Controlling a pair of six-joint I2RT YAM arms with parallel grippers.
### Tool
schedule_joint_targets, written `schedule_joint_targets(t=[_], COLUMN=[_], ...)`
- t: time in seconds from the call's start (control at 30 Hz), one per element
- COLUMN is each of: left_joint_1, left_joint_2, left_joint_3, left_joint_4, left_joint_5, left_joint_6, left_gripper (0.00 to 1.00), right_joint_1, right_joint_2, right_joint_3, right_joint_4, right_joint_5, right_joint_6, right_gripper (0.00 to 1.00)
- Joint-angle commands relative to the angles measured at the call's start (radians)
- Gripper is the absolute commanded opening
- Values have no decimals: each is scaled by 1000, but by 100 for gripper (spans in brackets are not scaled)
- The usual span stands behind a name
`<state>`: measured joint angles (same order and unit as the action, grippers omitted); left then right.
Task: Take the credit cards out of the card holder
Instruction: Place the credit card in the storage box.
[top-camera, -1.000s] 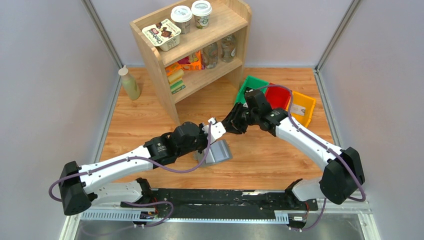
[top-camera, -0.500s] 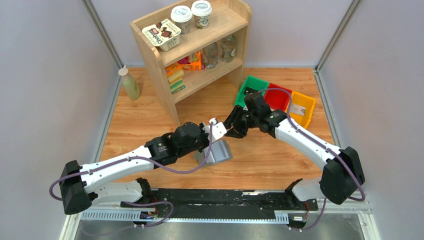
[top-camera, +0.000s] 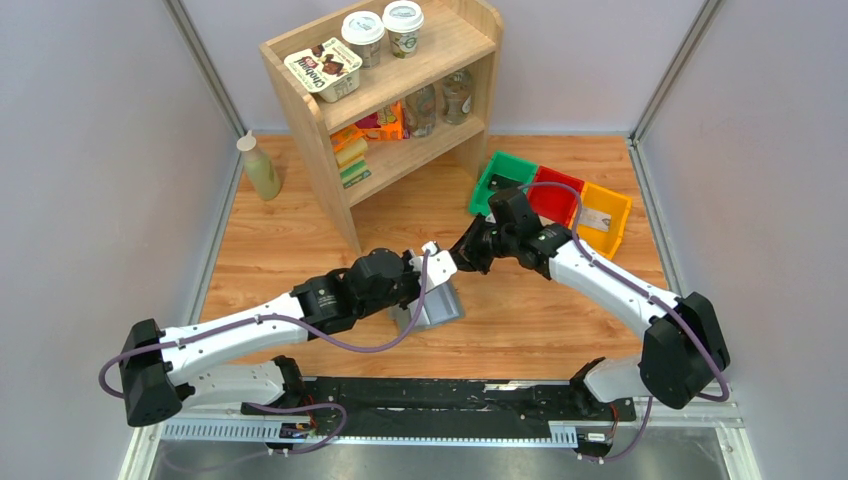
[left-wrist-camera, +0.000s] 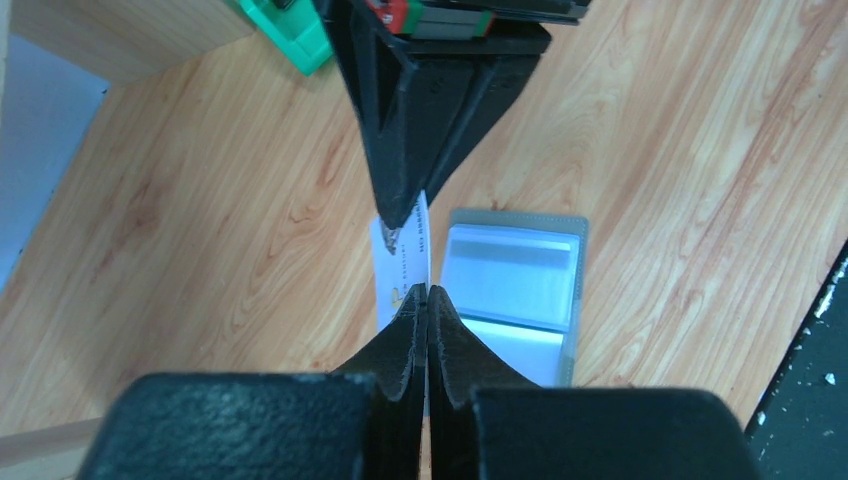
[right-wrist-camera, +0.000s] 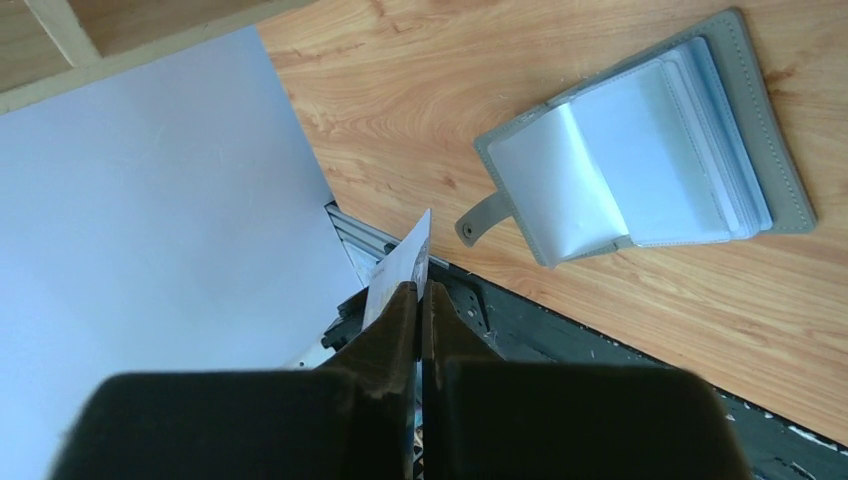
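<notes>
The card holder (top-camera: 438, 308) lies open on the wooden table, grey outside with pale blue-grey pockets; it also shows in the left wrist view (left-wrist-camera: 515, 290) and in the right wrist view (right-wrist-camera: 760, 130). A whitish credit card (left-wrist-camera: 400, 255) is held in the air above it, nearly edge-on in the right wrist view (right-wrist-camera: 412, 250). My left gripper (left-wrist-camera: 428, 292) is shut on one edge of it. My right gripper (right-wrist-camera: 420, 288) is shut on its other end, its black fingers (left-wrist-camera: 420, 120) pointing down at the card. The two grippers meet tip to tip in the top view: left (top-camera: 448, 263), right (top-camera: 463, 256).
A wooden shelf (top-camera: 400, 100) with cups and snacks stands at the back. Green (top-camera: 505, 170), red (top-camera: 555, 195) and yellow (top-camera: 605, 215) bins sit to the right behind the right arm. A bottle (top-camera: 260, 168) stands at the left.
Both grippers, joined at the card, have shifted slightly to the right and toward the near edge. The card holder has not moved.
</notes>
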<state>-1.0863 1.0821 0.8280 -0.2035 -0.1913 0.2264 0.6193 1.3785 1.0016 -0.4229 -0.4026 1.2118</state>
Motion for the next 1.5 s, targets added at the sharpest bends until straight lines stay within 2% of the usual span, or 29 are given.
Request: schedule_joint_targets(t=[0.0, 0.07, 0.13, 0.17, 0.33, 0.4, 0.53, 0.7, 0.83, 0.9, 1.03, 1.27, 1.47], left_joint_1=[-7, -7, -7, -7, -1, 23, 130, 241, 292, 310, 328, 330, 330], left_joint_2=[-14, -16, -24, -24, -42, -54, -70, -68, -71, -79, -94, -102, -111], left_joint_3=[20, 23, 22, 20, 20, 19, 13, -7, -41, -61, -86, -87, -95], left_joint_4=[41, 27, 21, 19, -7, -17, -48, -62, -60, -56, -57, -68, -76], left_joint_5=[-2, 0, -14, -23, -89, -85, 4, 95, 116, 125, 128, 128, 122], left_joint_6=[2, -16, -53, -85, -220, -300, -468, -643, -769, -811, -831, -834, -840], left_gripper=[0, 7, 25, 28, 58, 68, 77, 84, 91, 93, 93, 93, 92], right_joint_1=[5, 3, -1, -9, -50, -79, -176, -308, -363, -395, -496, -699, -757], right_joint_2=[-24, -32, -47, -58, -153, -208, -334, -496, -607, -630, -589, -392, -190], right_joint_3=[-6, -15, -40, -53, -139, -187, -308, -388, -419, -419, -402, -388, -340], right_joint_4=[38, 58, 105, 119, 203, 242, 317, 316, 297, 289, 300, 504, 639], right_joint_5=[-21, -18, -9, 4, 102, 140, 202, 332, 663, 780, 896, 872, 829], right_joint_6=[11, 6, -6, -17, -135, -179, -257, -369, -454, -503, -546, -554, -558], right_gripper=[0, 0, 0, 0, 0, 0, 0, 0, 0, 0, 0, 0, 0])
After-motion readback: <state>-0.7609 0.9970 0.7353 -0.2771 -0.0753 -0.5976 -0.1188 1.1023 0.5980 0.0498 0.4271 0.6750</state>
